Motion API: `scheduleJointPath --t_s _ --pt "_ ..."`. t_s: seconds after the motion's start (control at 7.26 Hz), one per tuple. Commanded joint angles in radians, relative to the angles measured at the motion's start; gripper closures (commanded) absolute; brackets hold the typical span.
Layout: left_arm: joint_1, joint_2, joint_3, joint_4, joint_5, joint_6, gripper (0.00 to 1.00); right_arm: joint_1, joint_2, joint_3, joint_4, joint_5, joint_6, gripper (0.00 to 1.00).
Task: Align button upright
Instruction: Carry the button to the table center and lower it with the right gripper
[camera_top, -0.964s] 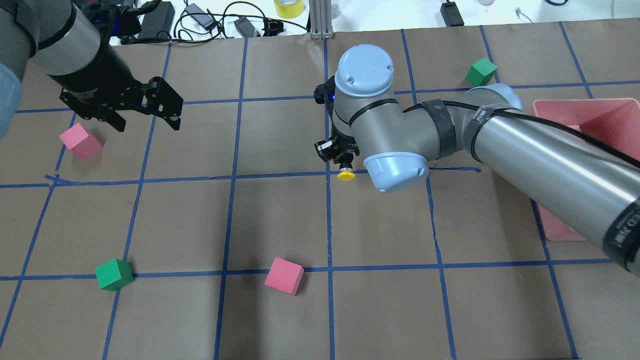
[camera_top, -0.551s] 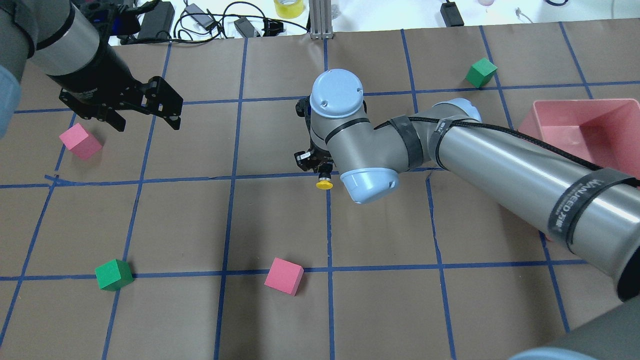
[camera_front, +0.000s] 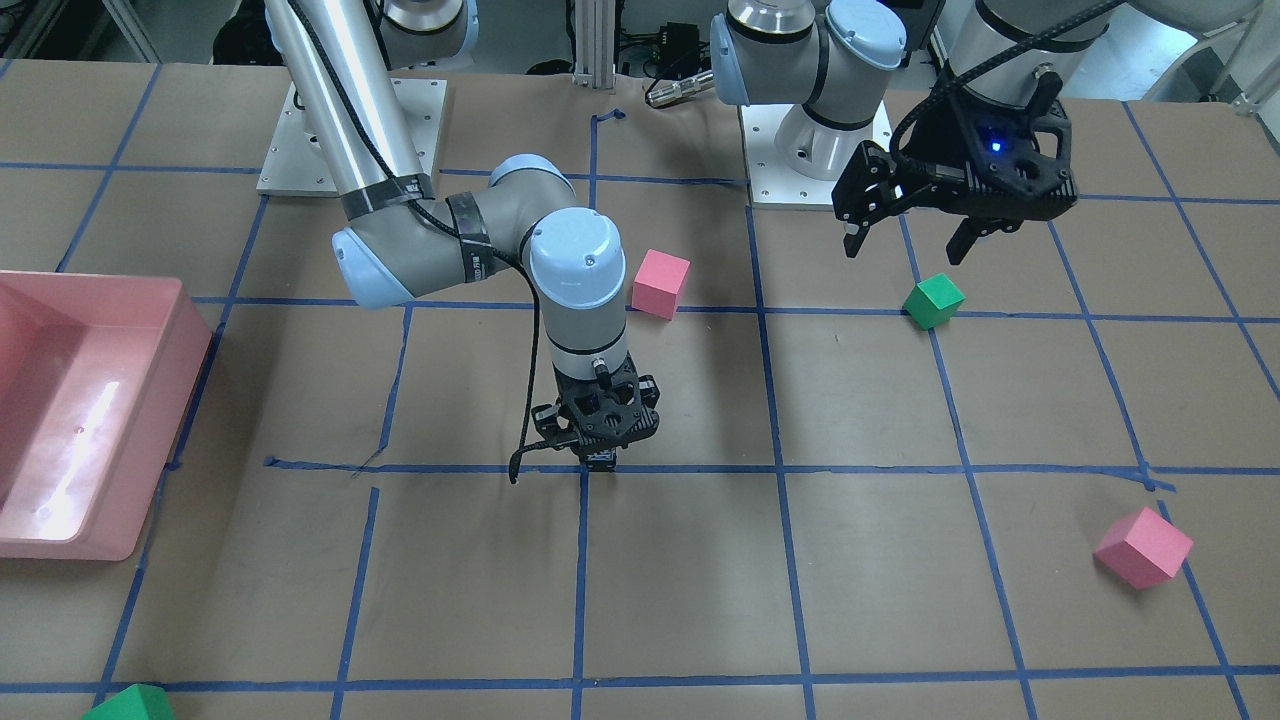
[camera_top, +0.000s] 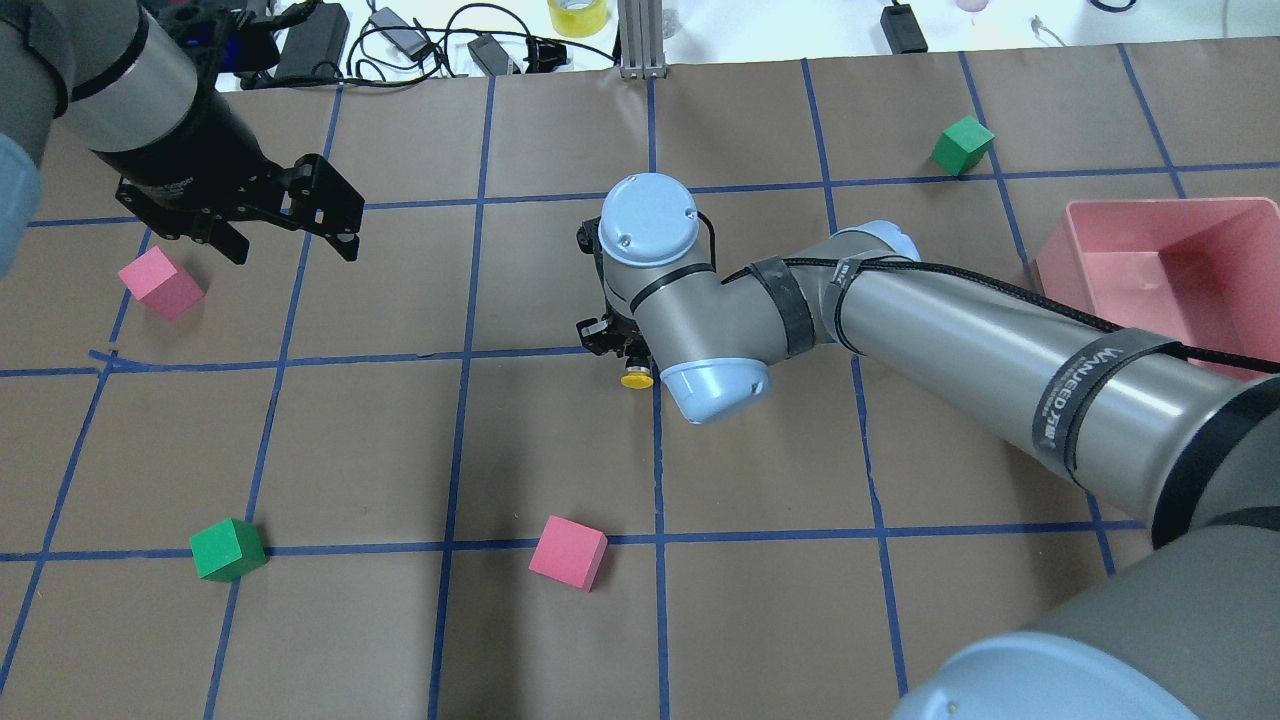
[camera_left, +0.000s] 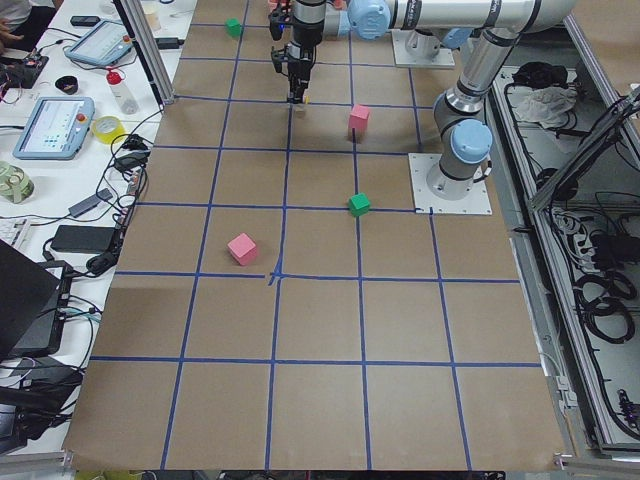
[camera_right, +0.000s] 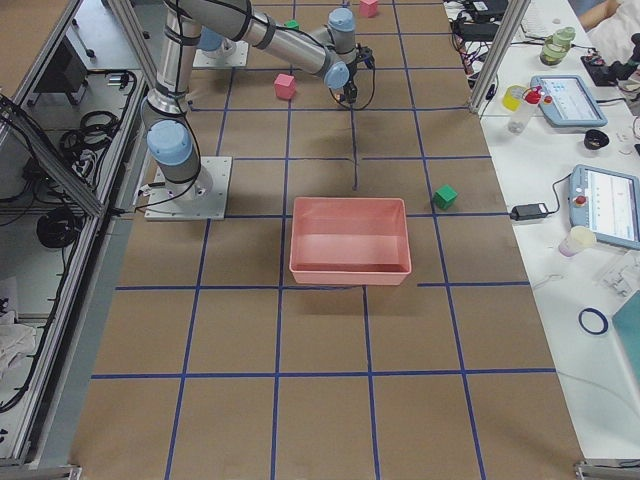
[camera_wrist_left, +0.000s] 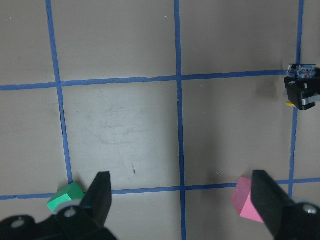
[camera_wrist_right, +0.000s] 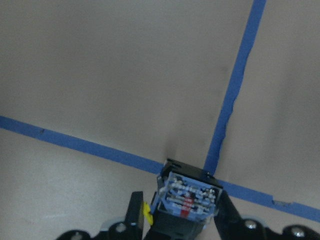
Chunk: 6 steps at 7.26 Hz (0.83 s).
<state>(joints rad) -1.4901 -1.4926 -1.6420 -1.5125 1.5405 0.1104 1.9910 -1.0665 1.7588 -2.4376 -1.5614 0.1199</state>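
Observation:
The button shows as a small yellow cap (camera_top: 636, 380) on a black and blue-grey body (camera_wrist_right: 187, 202). My right gripper (camera_top: 625, 355) is shut on it. The gripper points straight down and holds it low over a blue tape crossing near the table's middle (camera_front: 598, 455). In the overhead view the cap sticks out sideways toward the robot's side. I cannot tell whether the button touches the paper. My left gripper (camera_top: 293, 245) is open and empty, hovering at the far left, and also shows in the front view (camera_front: 905, 248).
A pink cube (camera_top: 160, 282) lies under the left arm. A green cube (camera_top: 228, 549) and a pink cube (camera_top: 568, 552) lie nearer the robot. Another green cube (camera_top: 962, 143) is at the far right. A pink bin (camera_top: 1160, 205) stands at the right edge.
My right arm has carried the button to the left and a little toward the robot in the overhead view, and lower. The left arm has not moved.

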Motion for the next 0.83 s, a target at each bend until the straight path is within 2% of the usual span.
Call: scheduleJointPath --t_s 0.0,0.14,0.28,0.41,0.69 --pt "0.001 0.0 -0.001 0.0 -0.002 0.0 0.0 0.006 0.003 0.01 -0.003 0.006 -0.013 0.82" --pt "0.001 0.0 -0.001 0.0 -0.005 -0.001 0.0 0.006 0.002 0.025 -0.003 0.011 -0.013 0.56" --pt "0.004 0.0 0.01 0.0 -0.002 0.002 0.0 0.006 -0.01 0.027 -0.003 0.009 -0.028 0.05" --pt "0.002 0.0 0.013 0.0 0.006 0.002 0.0 0.006 -0.03 0.027 0.0 0.009 -0.055 0.0" --pt "0.001 0.009 0.033 0.032 0.003 -0.017 0.0 0.003 -0.075 0.015 0.012 0.008 -0.103 0.0"
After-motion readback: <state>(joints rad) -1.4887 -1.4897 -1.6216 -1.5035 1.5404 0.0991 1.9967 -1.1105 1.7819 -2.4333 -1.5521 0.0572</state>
